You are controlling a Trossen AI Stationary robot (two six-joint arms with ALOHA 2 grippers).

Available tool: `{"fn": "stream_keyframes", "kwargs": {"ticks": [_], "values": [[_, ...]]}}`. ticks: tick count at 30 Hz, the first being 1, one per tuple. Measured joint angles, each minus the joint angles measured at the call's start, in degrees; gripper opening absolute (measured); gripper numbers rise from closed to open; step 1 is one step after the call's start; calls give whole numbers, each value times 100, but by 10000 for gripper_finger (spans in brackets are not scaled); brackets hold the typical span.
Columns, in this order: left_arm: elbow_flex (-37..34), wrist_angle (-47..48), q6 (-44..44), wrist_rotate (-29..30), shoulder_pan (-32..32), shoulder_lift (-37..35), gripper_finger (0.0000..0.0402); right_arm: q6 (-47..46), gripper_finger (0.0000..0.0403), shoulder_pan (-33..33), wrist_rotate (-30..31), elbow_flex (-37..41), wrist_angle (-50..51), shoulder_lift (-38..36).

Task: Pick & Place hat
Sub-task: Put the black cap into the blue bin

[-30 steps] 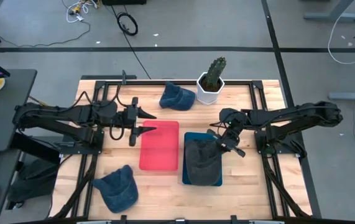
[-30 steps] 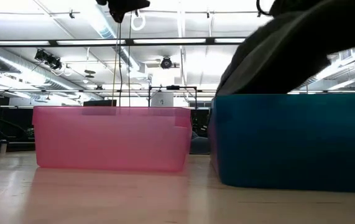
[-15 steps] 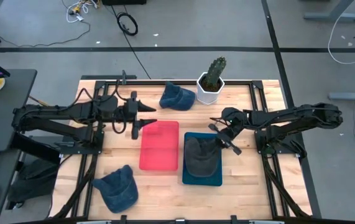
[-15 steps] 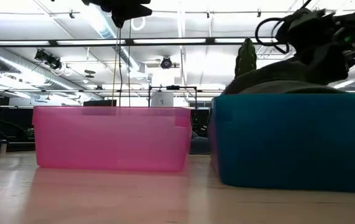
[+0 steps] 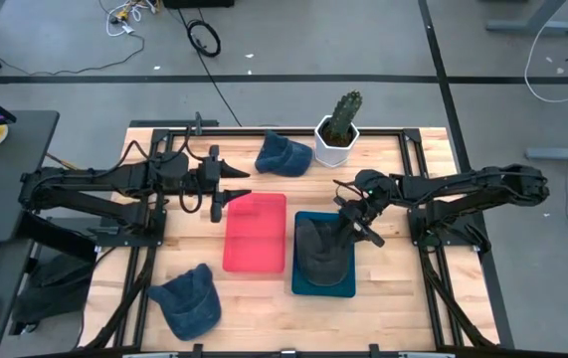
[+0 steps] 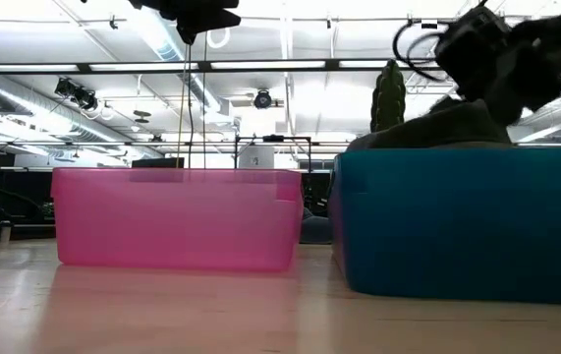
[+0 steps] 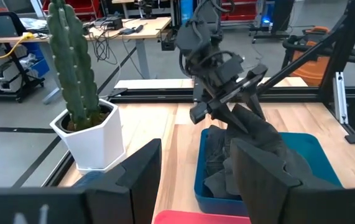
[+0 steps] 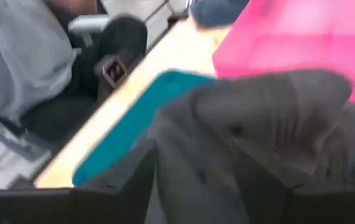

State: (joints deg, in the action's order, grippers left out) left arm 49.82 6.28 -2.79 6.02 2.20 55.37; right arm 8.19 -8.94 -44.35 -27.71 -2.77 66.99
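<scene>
A dark grey hat [image 5: 321, 254] lies crumpled in the teal bin [image 5: 303, 286], its crown showing over the rim in the low view [image 6: 437, 126]. My right gripper [image 5: 351, 217] stands open over the hat's far end, fingers slanting down, one on either side of a raised fold [image 8: 258, 118]. My left gripper [image 5: 234, 186] hangs open above the far left corner of the pink bin [image 5: 254, 239], holding nothing. Two blue hats lie on the table: one [image 5: 284, 154] near the far edge, one [image 5: 186, 298] near the front. My right gripper is open with its fingers [image 7: 252, 78] close around the top of the dark grey hat [image 7: 252, 155], coming slanting from above and from the table's right. I cannot tell whether they touch the cloth. The hat lies in the teal bin on its own.
A cactus in a white pot [image 5: 338, 131] stands at the far edge, just beyond my right gripper. The pink bin [image 6: 177, 216] sits directly left of the teal bin [image 6: 457, 216]. Black frame rails run along the table's sides.
My right gripper has lowered the raised part of the dark grey hat in the teal bin, then opened and let go. The hat, already in the bin with one part held up a second ago, has settled a little and now rests inside. My left gripper has shifted slightly toward the far edge.
</scene>
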Motion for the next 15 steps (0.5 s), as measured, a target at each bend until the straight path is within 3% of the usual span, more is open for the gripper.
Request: {"fn": "stream_keyframes", "kwargs": {"ticks": [7,15], "values": [[0,97,0,0,-1,0,195,-328,245,47,169,-664,352,-303],[-2,298,17,0,-106,-99,195,185,225,1130,2595,-1562,1933,-111]]}}
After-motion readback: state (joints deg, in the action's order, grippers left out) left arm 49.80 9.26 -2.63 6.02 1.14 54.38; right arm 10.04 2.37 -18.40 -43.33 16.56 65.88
